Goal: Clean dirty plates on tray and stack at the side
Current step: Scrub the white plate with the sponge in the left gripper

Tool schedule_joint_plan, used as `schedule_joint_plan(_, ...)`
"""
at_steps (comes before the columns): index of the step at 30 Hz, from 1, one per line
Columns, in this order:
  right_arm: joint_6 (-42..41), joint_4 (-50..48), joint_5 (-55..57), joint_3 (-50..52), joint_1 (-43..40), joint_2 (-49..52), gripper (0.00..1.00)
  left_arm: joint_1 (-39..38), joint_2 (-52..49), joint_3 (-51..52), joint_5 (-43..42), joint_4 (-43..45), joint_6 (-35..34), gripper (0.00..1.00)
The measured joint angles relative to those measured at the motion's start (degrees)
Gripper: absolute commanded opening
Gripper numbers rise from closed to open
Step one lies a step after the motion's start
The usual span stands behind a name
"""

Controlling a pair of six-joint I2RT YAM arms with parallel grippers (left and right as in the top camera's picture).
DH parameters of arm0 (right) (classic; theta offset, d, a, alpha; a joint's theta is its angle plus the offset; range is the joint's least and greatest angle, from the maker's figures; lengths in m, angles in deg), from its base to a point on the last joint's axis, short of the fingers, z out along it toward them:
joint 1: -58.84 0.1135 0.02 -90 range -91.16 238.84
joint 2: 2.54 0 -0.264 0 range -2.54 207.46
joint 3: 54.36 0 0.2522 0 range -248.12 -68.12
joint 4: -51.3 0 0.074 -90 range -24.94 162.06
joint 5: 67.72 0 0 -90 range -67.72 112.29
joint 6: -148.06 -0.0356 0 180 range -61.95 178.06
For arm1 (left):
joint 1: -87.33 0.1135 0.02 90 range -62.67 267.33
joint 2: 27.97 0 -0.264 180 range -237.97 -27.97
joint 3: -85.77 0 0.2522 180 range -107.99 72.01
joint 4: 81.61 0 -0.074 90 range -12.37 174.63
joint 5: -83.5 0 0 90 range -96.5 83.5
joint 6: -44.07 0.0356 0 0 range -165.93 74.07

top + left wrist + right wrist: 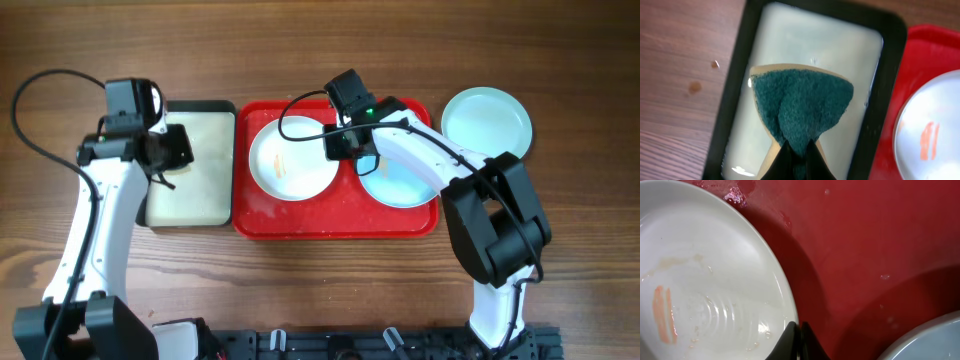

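A white plate [290,160] with orange smears lies on the left half of the red tray [330,222]. My right gripper [342,148] is shut on its right rim; the right wrist view shows the jaws [799,330] pinching the rim of the wet plate [700,280]. A light-blue plate [405,185] lies on the tray's right half, partly under my right arm, and its edge shows in the right wrist view [935,340]. A second light-blue plate [487,122] sits on the table right of the tray. My left gripper [172,148] is shut on a green sponge [800,105].
A smaller dark-rimmed tray [190,205] with a pale wet inside stands left of the red tray; the sponge hangs over it [735,90]. Water drops lie on the red tray floor [865,240]. Bare wooden table surrounds both trays.
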Motion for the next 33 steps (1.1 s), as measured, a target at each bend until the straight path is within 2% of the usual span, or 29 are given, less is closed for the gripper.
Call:
schedule_joint_plan(3,0.00,0.00,0.00,0.00,0.00,0.00,0.04,-0.74,-2.69,-4.70,0.13,-1.57,0.00,0.04)
schedule_joint_plan(9,-0.02,0.00,-0.02,0.00,0.00,0.00,0.04,-6.58,-4.44,-5.51,-0.50,-0.04,-1.29,0.04)
schedule_joint_plan(15,0.00,-0.02,-0.02,0.00,0.00,0.00,0.04,-15.72,-4.98,-5.51,-1.97,1.40,-8.55,0.04)
schedule_joint_plan(19,-0.02,-0.02,-0.02,0.00,0.00,0.00,0.04,-20.59,-8.79,-5.57,-3.45,2.08,-13.09,0.04)
schedule_joint_plan(25,0.00,-0.02,-0.02,0.00,0.00,0.00,0.04,-23.28,-16.24,-5.55,-4.00,2.95,-14.78,0.04)
schedule_joint_plan(33,-0.02,-0.02,-0.02,0.00,0.00,0.00,0.04,-24.87,-19.65,-5.55,-4.00,3.50,-15.19,0.04)
